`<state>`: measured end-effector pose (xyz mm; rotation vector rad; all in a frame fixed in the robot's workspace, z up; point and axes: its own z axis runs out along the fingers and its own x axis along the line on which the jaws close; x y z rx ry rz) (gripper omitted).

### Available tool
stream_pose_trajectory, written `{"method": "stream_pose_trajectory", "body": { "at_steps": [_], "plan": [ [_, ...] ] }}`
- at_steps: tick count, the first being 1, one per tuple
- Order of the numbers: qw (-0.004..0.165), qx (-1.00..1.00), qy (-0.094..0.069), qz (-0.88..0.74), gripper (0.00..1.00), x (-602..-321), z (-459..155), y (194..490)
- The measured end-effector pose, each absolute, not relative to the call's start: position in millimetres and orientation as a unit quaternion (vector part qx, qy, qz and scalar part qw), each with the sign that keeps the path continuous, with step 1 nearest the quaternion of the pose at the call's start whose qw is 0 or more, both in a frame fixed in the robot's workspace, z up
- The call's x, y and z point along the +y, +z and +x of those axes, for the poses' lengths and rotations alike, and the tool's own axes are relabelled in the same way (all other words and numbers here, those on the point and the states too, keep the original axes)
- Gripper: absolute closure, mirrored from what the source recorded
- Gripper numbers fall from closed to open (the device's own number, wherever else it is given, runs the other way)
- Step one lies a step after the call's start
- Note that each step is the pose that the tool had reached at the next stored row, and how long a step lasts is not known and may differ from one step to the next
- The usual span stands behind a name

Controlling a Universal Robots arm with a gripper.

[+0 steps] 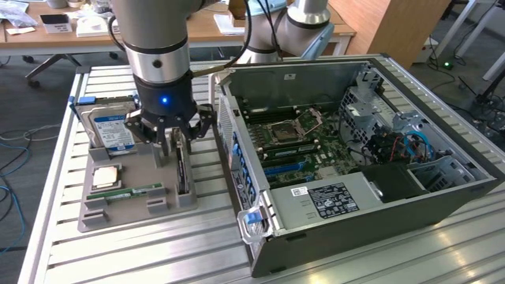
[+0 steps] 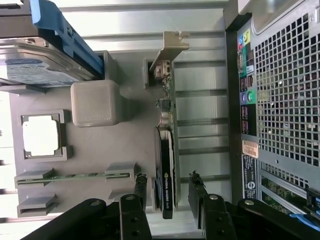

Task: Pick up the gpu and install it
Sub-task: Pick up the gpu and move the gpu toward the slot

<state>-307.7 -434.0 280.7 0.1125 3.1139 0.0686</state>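
Your pincer point(image 2: 168, 180) hangs released astride the gpu point(image 2: 164, 165), one finger beside each face (card on edge in tray point(image 2: 115, 150)); long axis runs between them.

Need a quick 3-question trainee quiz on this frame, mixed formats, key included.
1. True or false: the gpu is already seated in the computer case.
2. The gripper is: A shut on the gpu; B open, astride the gpu; C shut, holding nothing.
3. Which item in the gray tray has a blue label?
Key: 1 false; 2 B; 3 the hard drive.
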Motion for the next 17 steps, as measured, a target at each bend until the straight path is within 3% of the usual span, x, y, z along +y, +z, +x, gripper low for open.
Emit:
{"method": "stream_pose_trajectory", "body": {
  "at_steps": [17],
  "plan": [
    [0.012, 0.999, 0.022, 0.037, 0.53, -434, -304, 261]
  ]
}}
